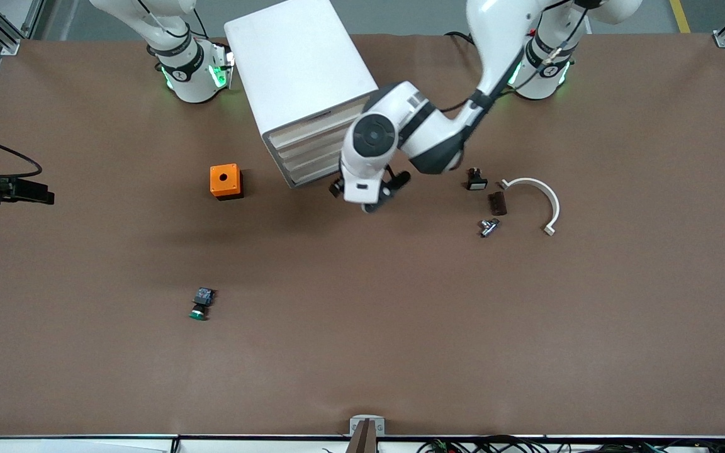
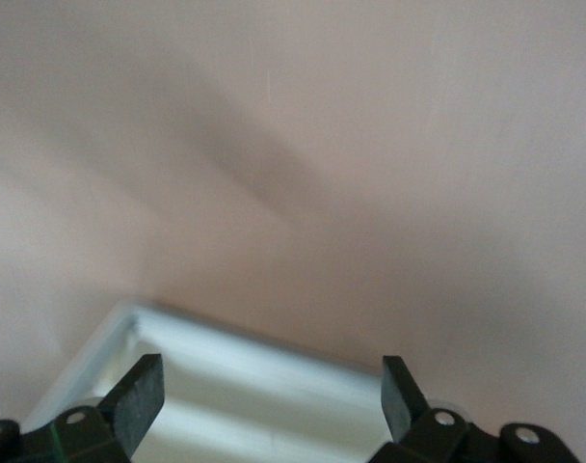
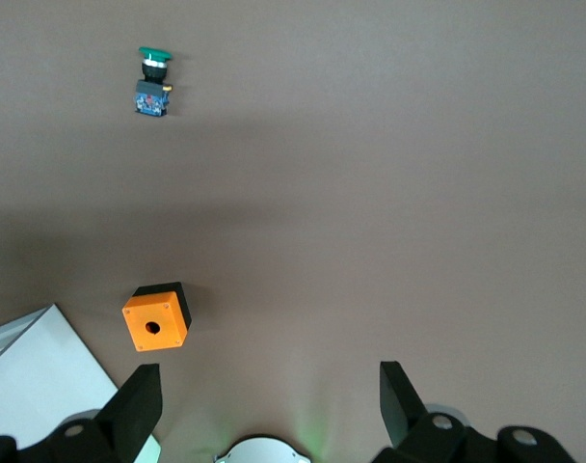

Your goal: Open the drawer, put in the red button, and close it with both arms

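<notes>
We see our left arm [image 1: 494, 69] bent down toward frame centre, its left gripper [image 1: 372, 189] spread wide and empty; our right gripper [image 3: 269, 400], raised high, is likewise spread.

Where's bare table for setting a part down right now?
Widest bare stretch: nearer the camera than the green button, running toward the left arm's end. Also between the orange box and that button. Crowded: beside the white curved piece and before the cabinet, under the left pincer.
</notes>
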`<state>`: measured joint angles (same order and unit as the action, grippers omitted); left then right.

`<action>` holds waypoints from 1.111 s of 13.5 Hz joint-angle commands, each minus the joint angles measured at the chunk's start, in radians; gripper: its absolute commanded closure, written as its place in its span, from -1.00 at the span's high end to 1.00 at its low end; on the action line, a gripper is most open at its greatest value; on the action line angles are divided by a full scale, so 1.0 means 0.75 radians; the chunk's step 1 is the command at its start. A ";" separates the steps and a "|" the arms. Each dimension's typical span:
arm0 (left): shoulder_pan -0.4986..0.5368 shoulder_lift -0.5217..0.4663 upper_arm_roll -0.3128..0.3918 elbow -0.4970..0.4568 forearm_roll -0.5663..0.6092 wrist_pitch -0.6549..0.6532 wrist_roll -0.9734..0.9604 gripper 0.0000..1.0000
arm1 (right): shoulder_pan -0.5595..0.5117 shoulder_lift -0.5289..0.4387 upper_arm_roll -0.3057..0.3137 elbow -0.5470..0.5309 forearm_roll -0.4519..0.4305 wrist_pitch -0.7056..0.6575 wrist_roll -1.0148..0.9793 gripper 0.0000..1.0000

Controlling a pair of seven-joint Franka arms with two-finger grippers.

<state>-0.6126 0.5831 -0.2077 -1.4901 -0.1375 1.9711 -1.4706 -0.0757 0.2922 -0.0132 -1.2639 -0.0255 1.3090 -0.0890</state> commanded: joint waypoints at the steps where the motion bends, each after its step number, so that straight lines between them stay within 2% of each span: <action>1: 0.113 -0.104 -0.014 0.003 0.213 -0.120 0.012 0.99 | -0.010 -0.017 0.011 0.029 0.014 -0.107 0.004 1.00; 3: 0.180 -0.170 -0.014 0.003 0.312 -0.186 0.121 0.99 | -0.010 -0.050 0.013 0.026 0.026 -0.132 0.004 1.00; 10: 0.567 -0.466 -0.020 -0.003 0.329 -0.537 0.739 0.99 | -0.005 -0.146 0.011 0.012 0.026 -0.134 0.000 1.00; 13: 0.680 -0.560 -0.024 -0.019 0.320 -0.575 0.921 0.99 | -0.001 -0.156 0.016 0.000 0.030 -0.130 0.000 1.00; 15: 0.737 -0.669 -0.016 -0.097 0.308 -0.573 1.074 0.99 | 0.076 -0.193 -0.011 -0.037 0.026 -0.095 0.000 1.00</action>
<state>-0.0934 0.1708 -0.2078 -1.4821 0.0901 1.5398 -0.7511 -0.0650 0.1903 -0.0075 -1.2480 -0.0152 1.2100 -0.0893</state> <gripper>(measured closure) 0.000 0.000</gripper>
